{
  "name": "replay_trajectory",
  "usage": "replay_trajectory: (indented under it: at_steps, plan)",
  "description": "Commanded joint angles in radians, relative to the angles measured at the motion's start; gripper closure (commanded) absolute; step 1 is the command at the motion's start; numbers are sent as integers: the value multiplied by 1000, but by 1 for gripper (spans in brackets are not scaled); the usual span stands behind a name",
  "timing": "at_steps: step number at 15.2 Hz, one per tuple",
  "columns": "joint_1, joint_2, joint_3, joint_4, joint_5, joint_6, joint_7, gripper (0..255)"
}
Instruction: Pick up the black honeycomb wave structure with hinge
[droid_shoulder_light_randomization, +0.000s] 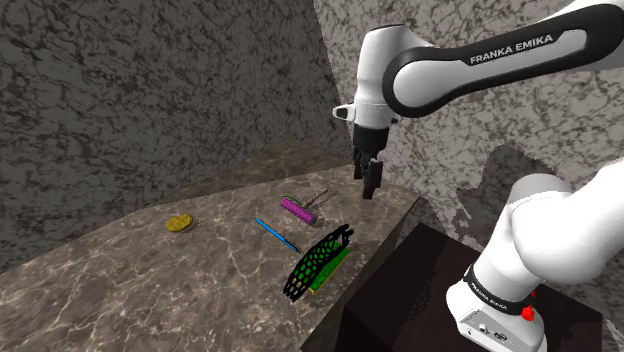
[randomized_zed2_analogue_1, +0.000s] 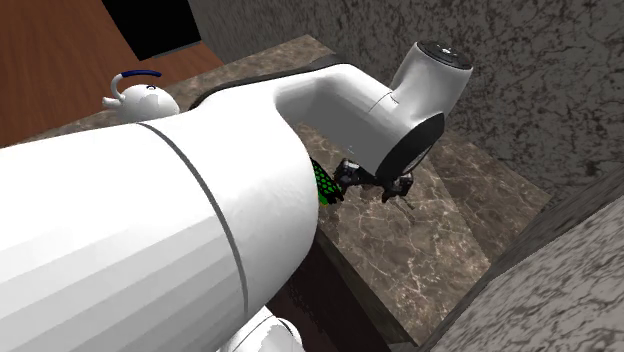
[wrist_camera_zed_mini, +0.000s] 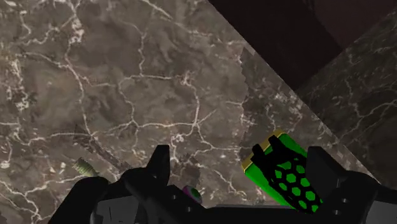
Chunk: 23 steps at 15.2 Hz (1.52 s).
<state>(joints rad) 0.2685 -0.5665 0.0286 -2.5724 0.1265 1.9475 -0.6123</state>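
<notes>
The honeycomb wave structure is a black lattice with green showing through it. It lies on the marble counter near the edge next to the stand. My gripper hangs above the counter, near the structure, open and holding nothing. In the wrist view the gripper has its fingers apart over bare marble, and the honeycomb structure lies just inside one finger, untouched. In the second exterior view the gripper shows past the arm, with a bit of the structure beside it.
A purple roller with a thin handle, a blue pen and a small yellow piece lie on the counter. Marble walls close the corner behind. The dark stand abuts the counter. A white kettle stands beyond the arm.
</notes>
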Motion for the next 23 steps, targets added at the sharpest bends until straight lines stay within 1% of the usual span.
replay_trajectory:
  at_steps: [1,6,11,18,20,21,23]
  plan:
    - [49,29,-2,-17,31,69,-90,0]
    - [177,96,-3,-44,118,213,-311,0]
    - [309,151,-3,-67,219,332,-540,0]
    - [324,219,-5,-112,253,441,-580,0]
    - [325,225,-5,-115,257,451,-584,0]
    - [325,223,-5,-115,256,449,-584,255]
    - [325,224,-5,-115,256,449,-583,255]
